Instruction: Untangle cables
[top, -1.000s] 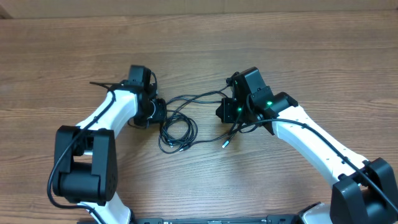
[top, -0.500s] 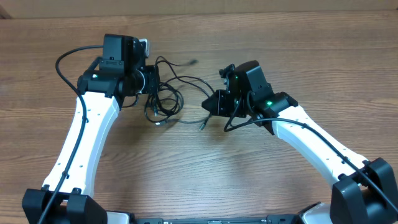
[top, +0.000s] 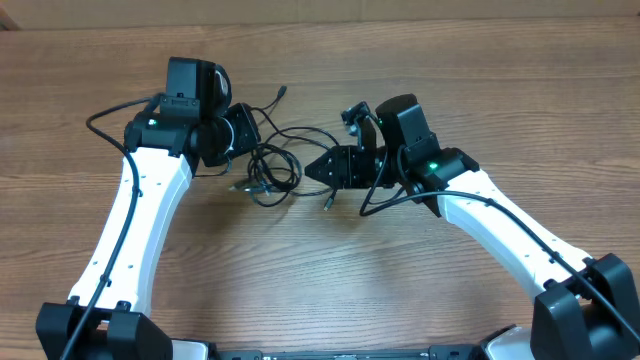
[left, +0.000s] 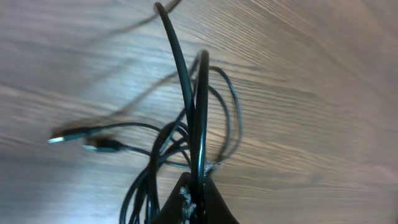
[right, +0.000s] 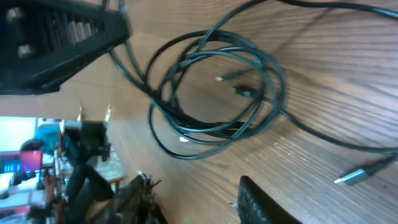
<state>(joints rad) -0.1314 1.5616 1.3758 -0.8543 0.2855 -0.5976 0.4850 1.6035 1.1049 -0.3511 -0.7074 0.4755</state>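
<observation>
The cables (top: 272, 168) are thin black cords bunched in loops above the wooden table between my two arms. My left gripper (top: 243, 132) is shut on strands at the bunch's left edge. In the left wrist view the strands rise straight out of the closed jaws (left: 198, 194), with two plug ends (left: 87, 140) hanging to the left. My right gripper (top: 316, 169) points left at the bunch and is open and empty. In the right wrist view the coil (right: 214, 93) lies beyond my open fingers (right: 199, 202), apart from them.
One loose plug end (top: 328, 203) lies on the table below my right gripper and shows in the right wrist view (right: 356, 174). Another cable end (top: 283, 93) sticks up behind the bunch. The table's far edge (top: 400, 22) runs along the top.
My left arm swung up and toward the back, dragging the cable bunch with it. My right gripper turned to point left at the bunch, and a cable end now trails toward the back.
</observation>
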